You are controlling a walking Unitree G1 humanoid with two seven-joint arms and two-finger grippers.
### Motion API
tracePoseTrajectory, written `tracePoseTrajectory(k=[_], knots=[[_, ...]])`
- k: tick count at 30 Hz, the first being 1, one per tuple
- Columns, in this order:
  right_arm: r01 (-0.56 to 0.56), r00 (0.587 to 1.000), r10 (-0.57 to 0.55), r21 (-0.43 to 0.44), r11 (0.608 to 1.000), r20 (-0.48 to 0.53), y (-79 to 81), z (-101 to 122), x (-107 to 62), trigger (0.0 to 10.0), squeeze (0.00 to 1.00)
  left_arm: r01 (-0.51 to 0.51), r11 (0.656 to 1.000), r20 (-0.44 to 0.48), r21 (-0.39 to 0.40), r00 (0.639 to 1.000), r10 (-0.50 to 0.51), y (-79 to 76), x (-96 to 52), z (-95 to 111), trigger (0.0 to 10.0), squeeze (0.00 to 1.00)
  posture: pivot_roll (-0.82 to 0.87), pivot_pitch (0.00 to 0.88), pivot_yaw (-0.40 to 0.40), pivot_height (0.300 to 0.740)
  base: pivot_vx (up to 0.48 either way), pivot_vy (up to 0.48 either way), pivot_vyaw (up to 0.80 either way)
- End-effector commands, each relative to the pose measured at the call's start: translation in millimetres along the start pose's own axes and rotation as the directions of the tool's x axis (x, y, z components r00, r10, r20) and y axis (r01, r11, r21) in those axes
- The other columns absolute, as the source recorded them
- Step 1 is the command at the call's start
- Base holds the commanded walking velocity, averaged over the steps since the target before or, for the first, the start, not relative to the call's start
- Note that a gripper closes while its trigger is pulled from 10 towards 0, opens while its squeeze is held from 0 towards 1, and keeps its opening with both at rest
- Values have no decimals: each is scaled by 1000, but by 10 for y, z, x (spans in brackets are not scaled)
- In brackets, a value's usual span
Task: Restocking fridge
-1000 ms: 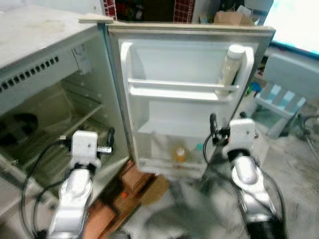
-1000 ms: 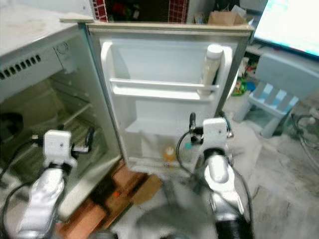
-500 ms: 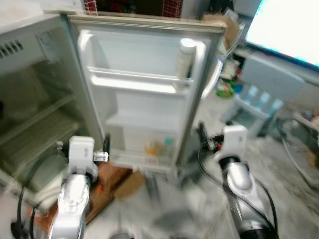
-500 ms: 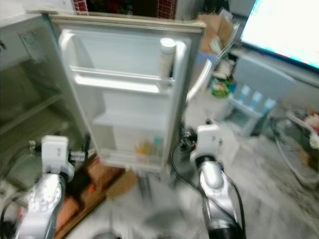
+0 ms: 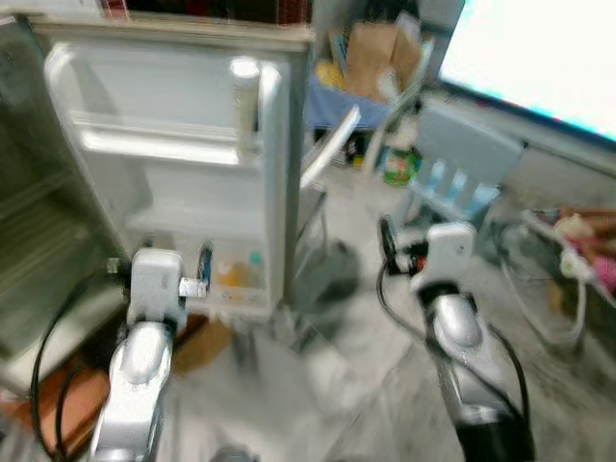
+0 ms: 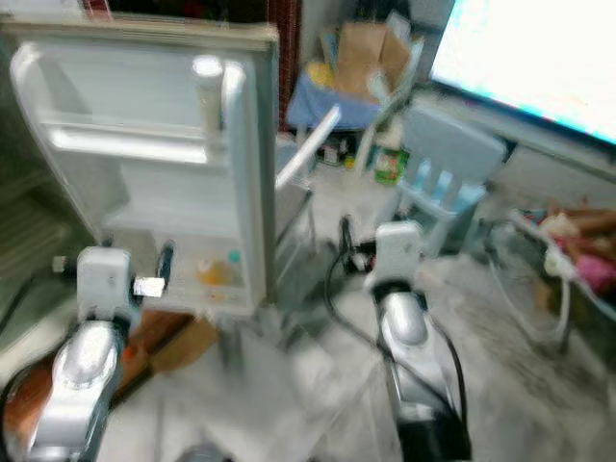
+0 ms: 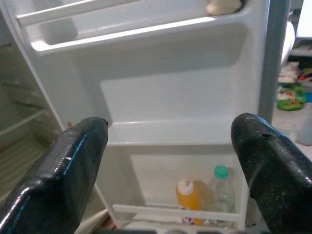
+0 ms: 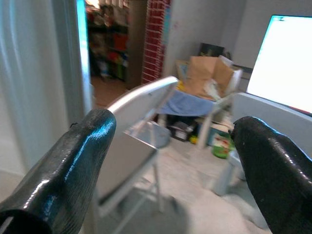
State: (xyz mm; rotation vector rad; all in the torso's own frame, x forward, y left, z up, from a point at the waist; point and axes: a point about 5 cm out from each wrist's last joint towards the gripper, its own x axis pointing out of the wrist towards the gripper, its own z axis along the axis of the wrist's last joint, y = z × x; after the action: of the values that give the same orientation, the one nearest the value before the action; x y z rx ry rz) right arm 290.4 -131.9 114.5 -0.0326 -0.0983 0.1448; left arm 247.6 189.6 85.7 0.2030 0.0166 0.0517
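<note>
Both grippers are held out in front, empty with fingers spread apart: the left gripper [image 7: 165, 161] points into the open fridge door [image 5: 173, 173], while the right gripper [image 8: 170, 161] faces past the door's edge toward a grey folding chair [image 8: 141, 126] and a brown cardboard box [image 8: 207, 73] farther off. On the door's smooth white plastic shelves I count three containers: one tall pale bottle [image 5: 245, 106] on the upper shelf, and low down one orange bottle [image 7: 187, 195] beside one clear bottle with a green cap [image 7: 222, 190]. Right of the fridge stands one light blue child's chair [image 5: 462, 164].
</note>
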Motion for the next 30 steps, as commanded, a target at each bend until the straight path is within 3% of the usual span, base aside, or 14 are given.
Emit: tracePoseTrajectory(k=[1, 7, 21, 30], knots=[[-23, 998, 22, -22, 999, -54, -56, -47, -6, 10000, 0, 19, 1000, 6, -6, 1000, -19, -77, 6, 18, 10000, 0, 117, 0, -7, 740, 0, -431, 0], [-81, 997, 81, 30, 996, -3, 1, 17, -23, 10000, 0, 12, 1000, -14, 1, 1000, -12, -74, -4, -17, 10000, 0, 118, 0, -8, 740, 0, -435, 0], [-129, 991, 128, 21, 991, 46, 43, 111, 17, 10000, 0, -10, 999, -32, 38, 999, 12, -33, 9, -44, 10000, 0, 118, 0, -7, 740, 283, -382, 790], [-154, 986, 152, 25, 988, 64, 56, 143, 41, 10000, 0, -29, 999, -42, 34, 999, 30, -3, 17, -64, 10000, 0, 121, 0, -8, 740, 396, -200, 781]])
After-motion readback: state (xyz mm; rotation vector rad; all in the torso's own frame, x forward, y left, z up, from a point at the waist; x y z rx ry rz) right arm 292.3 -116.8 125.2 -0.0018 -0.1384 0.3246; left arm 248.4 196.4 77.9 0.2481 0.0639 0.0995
